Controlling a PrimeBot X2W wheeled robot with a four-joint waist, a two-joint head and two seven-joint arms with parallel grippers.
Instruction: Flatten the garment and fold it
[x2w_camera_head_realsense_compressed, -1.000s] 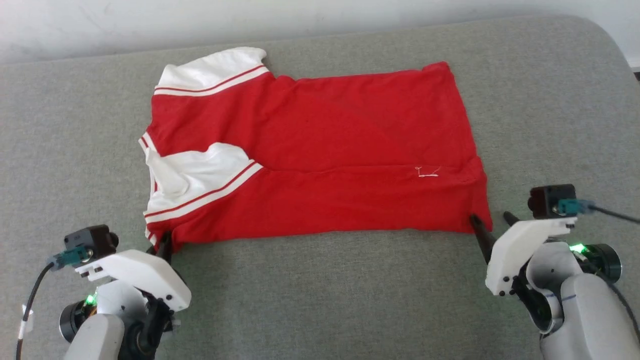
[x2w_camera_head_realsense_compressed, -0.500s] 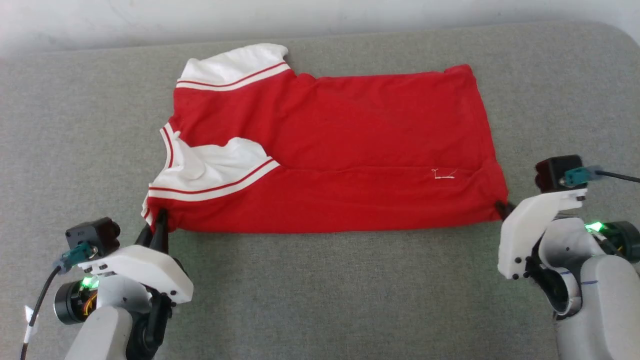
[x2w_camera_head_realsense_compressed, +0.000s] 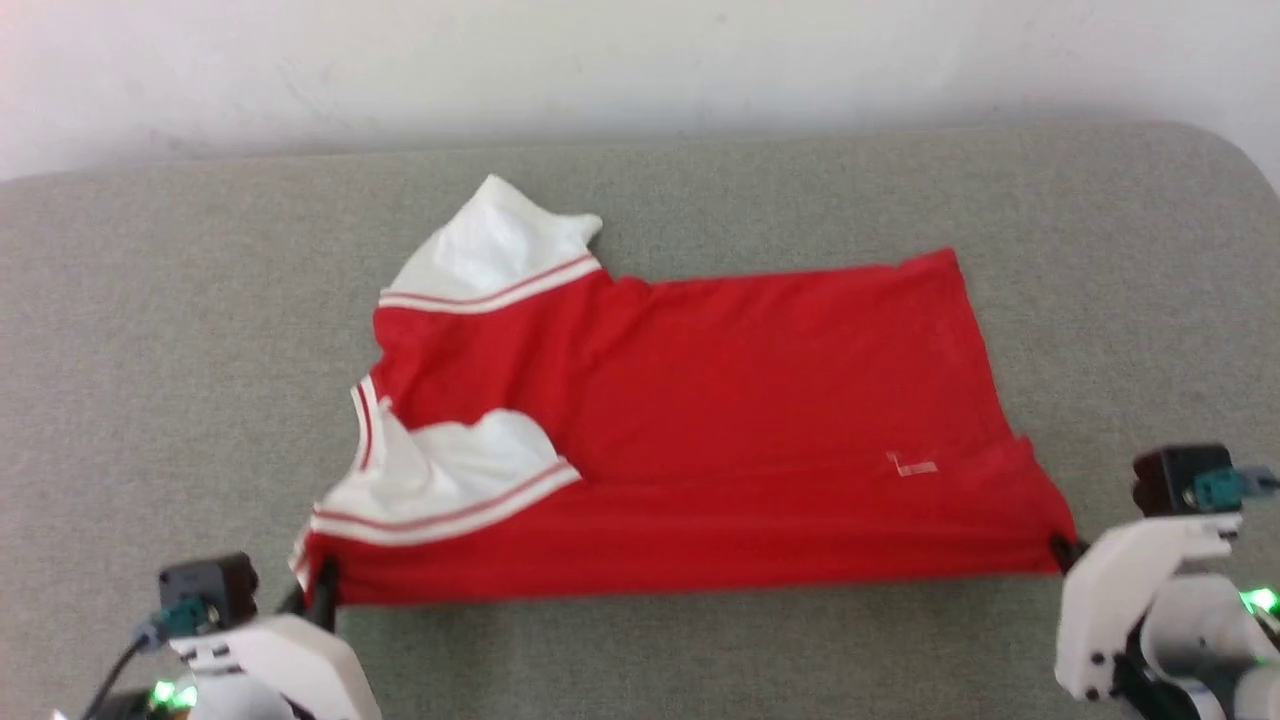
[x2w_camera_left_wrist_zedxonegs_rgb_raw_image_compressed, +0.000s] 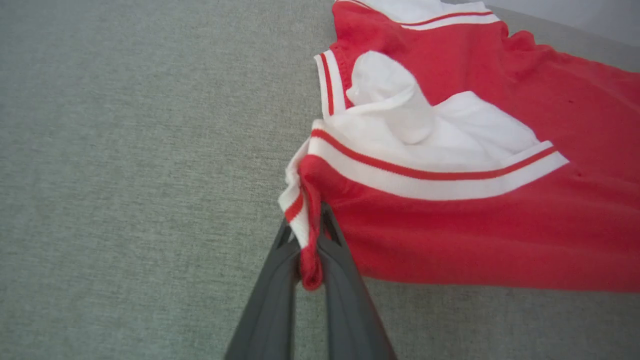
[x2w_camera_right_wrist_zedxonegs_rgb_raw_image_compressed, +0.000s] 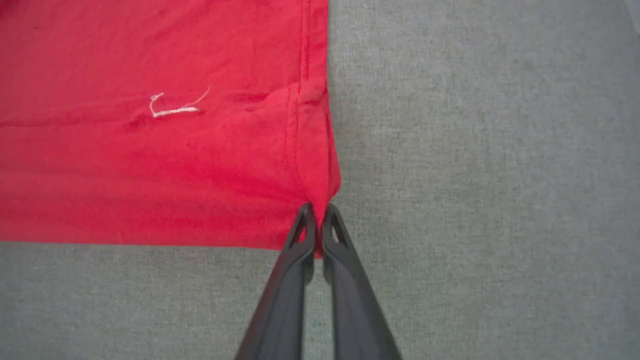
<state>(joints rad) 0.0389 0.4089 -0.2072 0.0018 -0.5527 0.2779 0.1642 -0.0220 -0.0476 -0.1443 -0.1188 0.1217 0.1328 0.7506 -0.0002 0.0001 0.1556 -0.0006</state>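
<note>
Shirt (x2w_camera_head_realsense_compressed: 700, 420) lies spread mid-surface on a grey cloth surface (x2w_camera_head_realsense_compressed: 150, 350), neck end toward 9 o'clock, hem toward 3 o'clock in the head view. Left tool (x2w_camera_head_realsense_compressed: 322, 585) is clamped on the shirt's 7 o'clock corner; the wrist view shows its two fingers pinched on a bunched roll of red and white-striped cloth (x2w_camera_left_wrist_zedxonegs_rgb_raw_image_compressed: 309, 235). Right tool (x2w_camera_head_realsense_compressed: 1060, 548) is closed on the hem corner at 4 o'clock, with its tips meeting on the red cloth right at the stitched hem (x2w_camera_right_wrist_zedxonegs_rgb_raw_image_compressed: 316, 215). The near edge, at 6 o'clock, runs as a fairly straight line between the two tools. The far edge at 12 o'clock lies flat, except that the far sleeve (x2w_camera_head_realsense_compressed: 490, 250) sticks out past it toward 11 o'clock. The near sleeve (x2w_camera_head_realsense_compressed: 450, 480) is folded inward over the body and rumpled, with a white lump at the neck trim (x2w_camera_left_wrist_zedxonegs_rgb_raw_image_compressed: 395, 105). A loose white thread (x2w_camera_right_wrist_zedxonegs_rgb_raw_image_compressed: 172, 109) sits on the red near the hem. Bare surface lies all round: widest at 9 o'clock, a band at 6 o'clock, and a strip at 12 o'clock before the pale wall (x2w_camera_head_realsense_compressed: 600, 70). The surface's rounded corner is at 2 o'clock. Head view is slightly blurred.
</note>
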